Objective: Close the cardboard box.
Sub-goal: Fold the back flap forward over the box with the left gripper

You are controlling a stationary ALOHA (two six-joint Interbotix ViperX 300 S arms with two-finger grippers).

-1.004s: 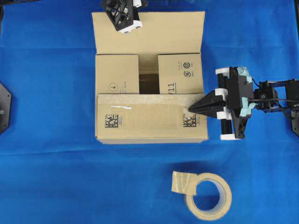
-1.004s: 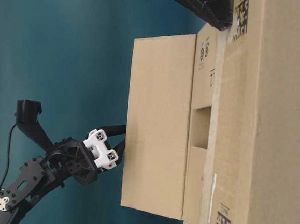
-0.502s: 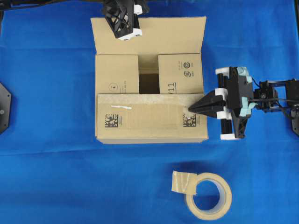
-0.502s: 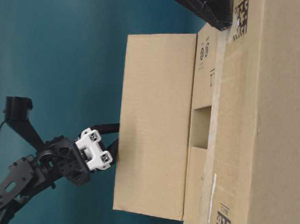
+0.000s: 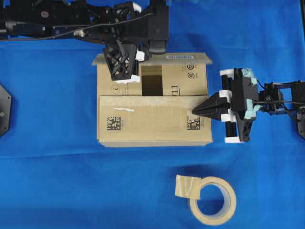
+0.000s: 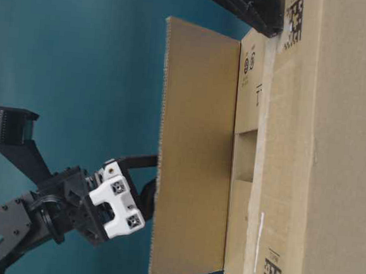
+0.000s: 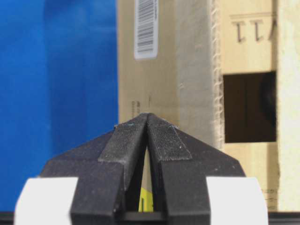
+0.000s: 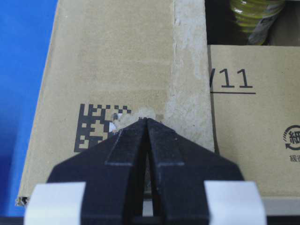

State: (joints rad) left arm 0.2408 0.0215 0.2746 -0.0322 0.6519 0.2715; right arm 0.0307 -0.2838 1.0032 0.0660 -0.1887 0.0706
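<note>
Overhead: cardboard box (image 5: 152, 107) sitting mid-cloth, left gripper (image 5: 125, 71) hiding part of far flap. Table-level: that flap standing upright. Left wrist: fingers pressed together, empty. Right wrist: right gripper (image 8: 146, 123) pinched together, touching near flap; box interior mostly hidden.

We count one cardboard box (image 5: 152, 114) with four flaps, two grippers (left (image 5: 125, 82), right (image 5: 196, 111)), one tape roll (image 5: 212, 200), two square codes, and possibly one yellow-green item (image 8: 253, 14) inside.
</note>
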